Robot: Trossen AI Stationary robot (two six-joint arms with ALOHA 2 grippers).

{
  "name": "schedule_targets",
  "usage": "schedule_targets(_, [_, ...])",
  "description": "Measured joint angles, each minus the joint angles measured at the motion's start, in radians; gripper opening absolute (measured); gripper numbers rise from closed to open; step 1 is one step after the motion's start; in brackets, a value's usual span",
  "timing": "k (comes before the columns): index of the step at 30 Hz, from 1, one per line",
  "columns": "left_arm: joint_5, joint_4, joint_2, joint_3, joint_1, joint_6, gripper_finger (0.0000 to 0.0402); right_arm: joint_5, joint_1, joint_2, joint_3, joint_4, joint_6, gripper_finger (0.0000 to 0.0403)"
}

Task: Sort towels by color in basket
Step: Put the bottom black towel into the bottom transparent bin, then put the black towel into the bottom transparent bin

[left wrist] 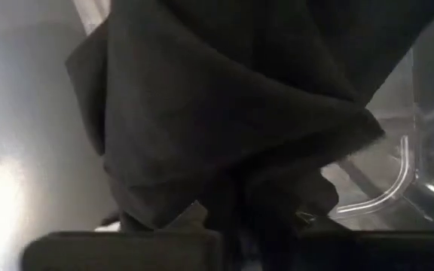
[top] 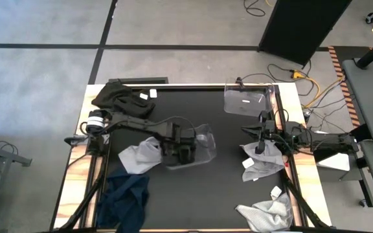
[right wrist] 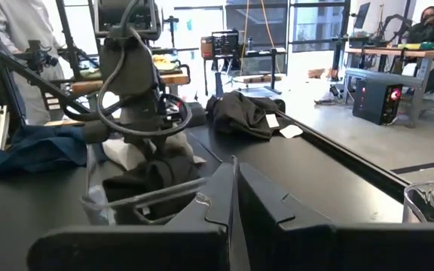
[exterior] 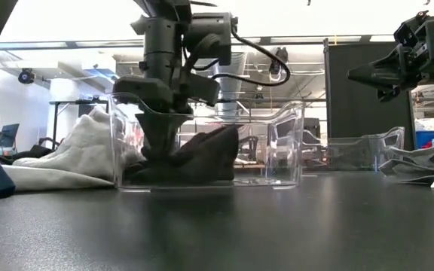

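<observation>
A black towel (exterior: 202, 154) lies bunched inside a clear plastic bin (exterior: 285, 143) at the middle of the table. My left gripper (exterior: 159, 132) reaches down into that bin (top: 206, 145) and is shut on the towel (left wrist: 224, 113). A light grey towel (top: 141, 155) lies on the table against the bin's left side. A navy towel (top: 125, 197) lies near the left near corner, and a black pile (top: 122, 98) at the far left. My right gripper (top: 259, 147) hovers shut above another grey towel (top: 264, 163), touching nothing. My left gripper holds the black towel by a gathered upper bunch (exterior: 160, 120), coming from above and pointing down into the bin. The cloth narrows up to the fingers and spreads below them, and its lower part (exterior: 209, 162) rests on the bin's floor. Cloth hides the fingertips in the wrist view.
A second clear bin (top: 245, 100) stands at the far right of the table. A third grey towel (top: 264, 213) with a white tag lies at the near right edge. Bare black tabletop (top: 199, 200) stretches along the near middle. A person (right wrist: 10, 30) stands beyond the table.
</observation>
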State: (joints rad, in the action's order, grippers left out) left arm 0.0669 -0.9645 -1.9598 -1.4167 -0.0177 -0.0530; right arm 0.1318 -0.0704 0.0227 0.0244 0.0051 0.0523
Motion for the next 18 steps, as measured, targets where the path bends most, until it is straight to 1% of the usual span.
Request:
schedule_targets(3, [0.0,-0.005,0.0,-0.013,0.0,-0.034,0.0063,0.0,0.0,0.0,0.0,0.0,0.0,0.0013])
schedule_targets(8, [-0.006,-0.03,0.0,-0.077,-0.011,-0.055,0.0133,0.0,0.0,0.0,0.0,0.0,0.0,0.0013])
schedule_targets(13, [-0.099,-0.197,0.003,-0.21,-0.014,-0.034,0.0197,0.0,0.0,0.0,0.0,0.0,0.0,0.0013])
schedule_targets(16, [-0.158,-0.317,0.006,-0.298,-0.014,-0.019,0.0219,0.0,0.0,0.0,0.0,0.0,0.0,0.0013])
schedule_targets(18, [-0.183,-0.362,0.022,-0.349,-0.014,-0.021,0.0227,0.0,0.0,0.0,0.0,0.0,0.0,0.0013])
